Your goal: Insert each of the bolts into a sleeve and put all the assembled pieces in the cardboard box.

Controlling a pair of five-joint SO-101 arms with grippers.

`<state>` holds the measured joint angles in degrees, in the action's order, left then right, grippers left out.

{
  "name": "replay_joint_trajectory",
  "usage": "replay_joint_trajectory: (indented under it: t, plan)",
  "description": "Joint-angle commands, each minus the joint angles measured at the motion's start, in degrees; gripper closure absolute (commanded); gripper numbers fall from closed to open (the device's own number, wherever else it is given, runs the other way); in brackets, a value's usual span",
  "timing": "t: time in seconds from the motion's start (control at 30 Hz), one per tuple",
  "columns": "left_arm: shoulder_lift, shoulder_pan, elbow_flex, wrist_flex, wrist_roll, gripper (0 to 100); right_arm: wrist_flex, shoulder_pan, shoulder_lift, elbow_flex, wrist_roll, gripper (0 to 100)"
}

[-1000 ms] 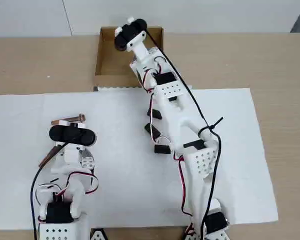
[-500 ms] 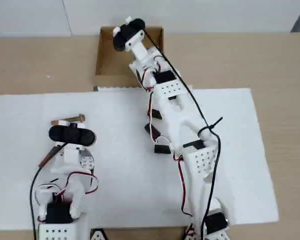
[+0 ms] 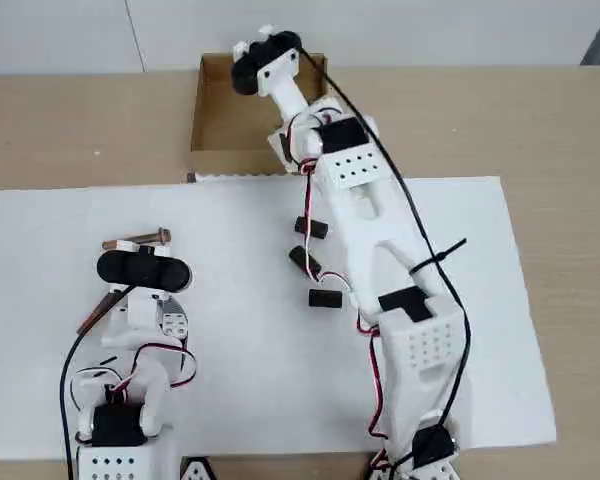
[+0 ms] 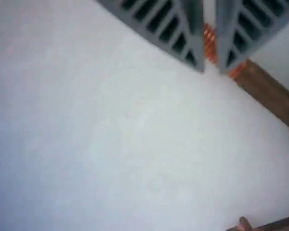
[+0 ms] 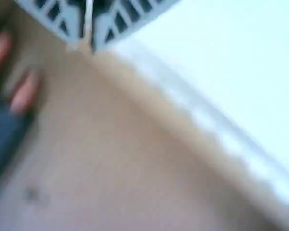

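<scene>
**Cardboard box [image 3: 220, 125]: right arm lifts, bolt [image 3: 152, 238] unmoved**

Right gripper [image 5: 86, 45]: the jaws stand almost together, and nothing can be made out between them. Over the last second the right arm lifts and keeps this gripper near the box's near wall. Judgement: this is a visit to the box, not a pick from the sheet.

Left gripper [image 4: 212, 70]: nearly closed just over the bolt's threaded end, position unchanged.

The bolt lies flat on the white sheet [image 3: 250, 385], near its left side and well apart from the box. Its long axis runs across the table, roughly parallel to the sheet's near edge. The head points toward the right arm. Judgement: insertion into a sleeve is still ahead for this bolt.
</scene>
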<state>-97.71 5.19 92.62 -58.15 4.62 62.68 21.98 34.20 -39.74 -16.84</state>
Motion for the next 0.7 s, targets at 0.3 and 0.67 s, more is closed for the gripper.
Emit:
replay_joint_trajectory:
  t: [0.3,0.67]
  plan:
    - [-0.53,0.09,-0.13,1.14,0.09,99,21.93,-0.4,-13.85,-2.99,-0.18,99.5]
    - [-0.53,0.0,-0.13,1.14,0.09,99,36.26,0.4,-23.69,-2.64,0.7,99.2]
